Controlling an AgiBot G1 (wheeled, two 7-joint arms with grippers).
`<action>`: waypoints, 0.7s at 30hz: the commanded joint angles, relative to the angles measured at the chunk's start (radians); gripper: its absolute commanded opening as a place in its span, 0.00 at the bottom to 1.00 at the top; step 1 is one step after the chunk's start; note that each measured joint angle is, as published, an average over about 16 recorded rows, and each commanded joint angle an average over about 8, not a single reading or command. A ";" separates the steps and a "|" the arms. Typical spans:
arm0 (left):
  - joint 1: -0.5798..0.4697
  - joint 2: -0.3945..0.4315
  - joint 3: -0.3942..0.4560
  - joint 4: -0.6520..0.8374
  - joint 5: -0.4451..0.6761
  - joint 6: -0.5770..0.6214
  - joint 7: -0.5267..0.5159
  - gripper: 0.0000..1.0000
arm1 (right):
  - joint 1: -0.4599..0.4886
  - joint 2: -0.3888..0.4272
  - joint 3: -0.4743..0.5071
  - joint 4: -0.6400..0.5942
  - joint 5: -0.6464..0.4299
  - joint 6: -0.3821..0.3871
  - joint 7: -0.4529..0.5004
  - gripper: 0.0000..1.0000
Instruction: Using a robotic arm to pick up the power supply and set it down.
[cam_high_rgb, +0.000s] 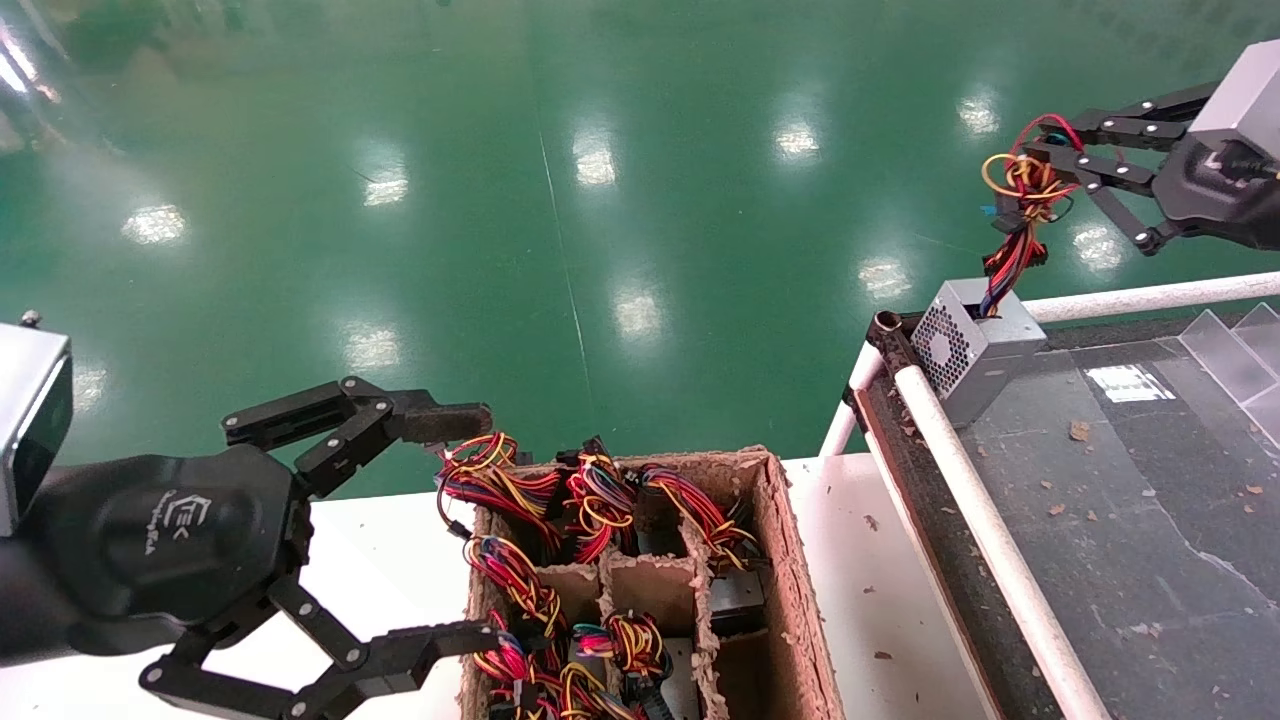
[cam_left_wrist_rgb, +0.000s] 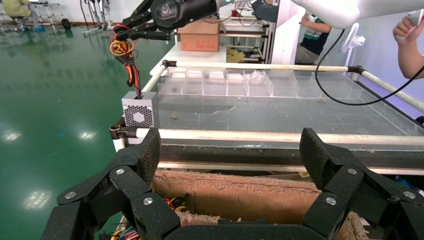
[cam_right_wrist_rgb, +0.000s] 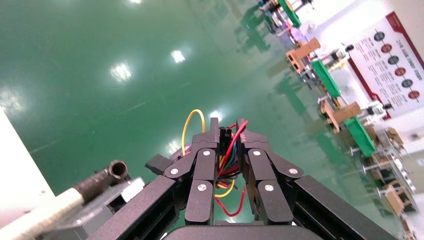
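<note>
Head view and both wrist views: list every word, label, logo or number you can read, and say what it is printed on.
White logo on the left gripper body: too blurred to read.
White label on the dark table: too small to read.
Wall poster with round symbols, right wrist view: text too small to read.
Power supply, cardboard box: no text shows.

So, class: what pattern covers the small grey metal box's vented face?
A honeycomb perforation on the power supply, clearest in the left wrist view.
</note>
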 joint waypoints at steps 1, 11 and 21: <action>0.000 0.000 0.000 0.000 0.000 0.000 0.000 1.00 | 0.001 -0.004 0.002 -0.003 0.006 -0.003 -0.002 1.00; 0.000 0.000 0.000 0.000 0.000 0.000 0.000 1.00 | 0.002 -0.008 -0.008 -0.007 0.010 -0.029 0.021 1.00; 0.000 0.000 0.000 0.000 0.000 0.000 0.000 1.00 | 0.000 -0.010 -0.008 -0.024 0.071 -0.101 0.086 1.00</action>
